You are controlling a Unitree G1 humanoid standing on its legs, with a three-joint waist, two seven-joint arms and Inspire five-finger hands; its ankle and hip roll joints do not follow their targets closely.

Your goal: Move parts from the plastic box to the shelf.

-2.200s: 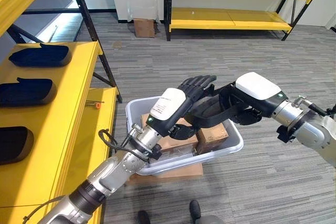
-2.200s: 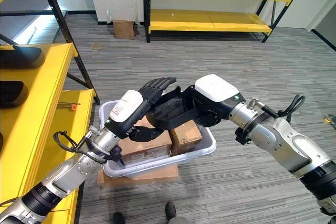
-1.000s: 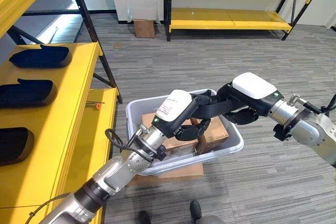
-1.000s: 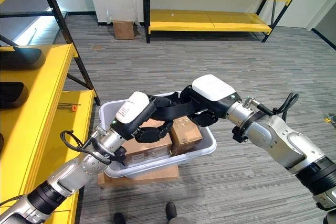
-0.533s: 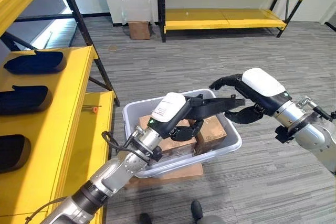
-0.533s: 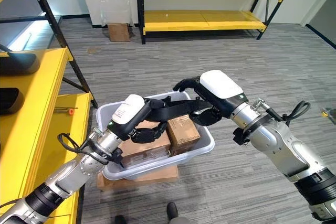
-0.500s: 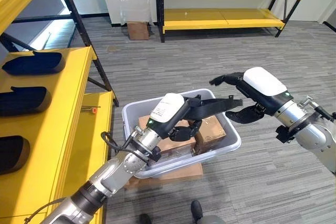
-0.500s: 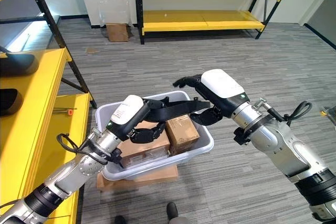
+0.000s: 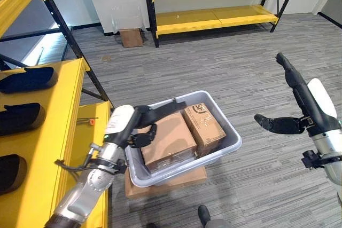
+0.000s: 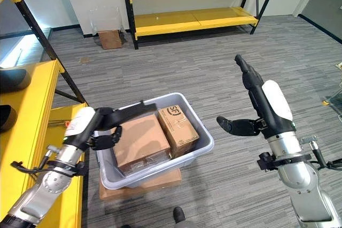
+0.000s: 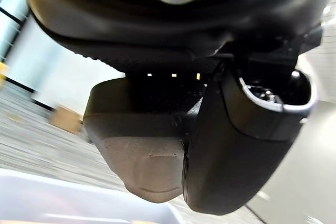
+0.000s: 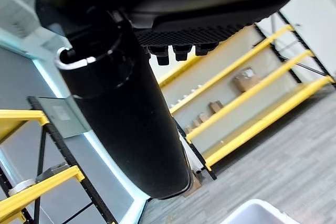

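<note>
The grey plastic box [image 9: 231, 143] sits on the floor in front of me with two cardboard cartons in it, a large one [image 9: 168, 141] and a smaller one [image 9: 206, 124]. My left hand [image 9: 125, 124] is at the box's left rim, its fingers curled on a long flat black part [image 9: 163, 106] that reaches over the box's back edge. Well off to the right of the box, my right hand [image 9: 302, 97] is raised, fingers straight and thumb spread, holding nothing. The yellow shelf [image 9: 59, 148] stands at my left.
Three dark parts [image 9: 29, 78] [image 9: 20, 118] [image 9: 9, 172] lie on the yellow shelf, and a small orange item [image 9: 91, 122] lies on its lower board. A cardboard sheet [image 9: 165, 184] lies under the box. A far yellow rack [image 9: 214, 20] and a carton [image 9: 131, 37] stand behind.
My right hand has let go of the black part, swung out to the right and opened. The left hand has drawn back to the box's left rim with the part. The camera has shifted.
</note>
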